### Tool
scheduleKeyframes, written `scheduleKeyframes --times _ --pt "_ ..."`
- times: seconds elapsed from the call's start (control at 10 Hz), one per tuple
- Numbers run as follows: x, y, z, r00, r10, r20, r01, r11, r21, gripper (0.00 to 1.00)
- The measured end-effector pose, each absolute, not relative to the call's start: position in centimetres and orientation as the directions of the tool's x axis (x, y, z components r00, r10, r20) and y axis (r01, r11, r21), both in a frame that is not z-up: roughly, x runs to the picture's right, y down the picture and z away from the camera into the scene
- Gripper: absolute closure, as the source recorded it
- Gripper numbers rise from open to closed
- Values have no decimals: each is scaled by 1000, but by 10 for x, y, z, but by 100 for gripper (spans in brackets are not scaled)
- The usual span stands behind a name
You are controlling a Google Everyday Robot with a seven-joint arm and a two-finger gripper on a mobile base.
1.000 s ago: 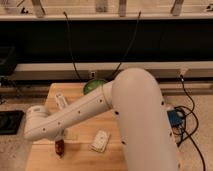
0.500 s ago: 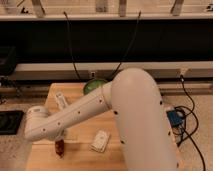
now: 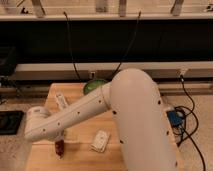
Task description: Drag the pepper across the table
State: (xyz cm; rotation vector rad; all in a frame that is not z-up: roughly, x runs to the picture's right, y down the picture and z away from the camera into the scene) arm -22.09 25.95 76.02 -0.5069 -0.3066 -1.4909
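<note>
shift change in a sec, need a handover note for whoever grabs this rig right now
Gripper: open, low over the table at its near left part, directly above the pepper; no grip on it visible.
Pepper: lying on the table near the front left edge. The white tube lies farther back and the white packet toward the picture's right, both apart from the pepper.
Done: gripper is at the pepper.
Left: take hold of the pepper, then drag it across the table.
</note>
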Motion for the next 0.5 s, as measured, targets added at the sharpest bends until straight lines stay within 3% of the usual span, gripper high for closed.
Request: scheduleKeyframes --times 0.5 --pt "-222 261 764 45 -865 499 993 -17 -119 20"
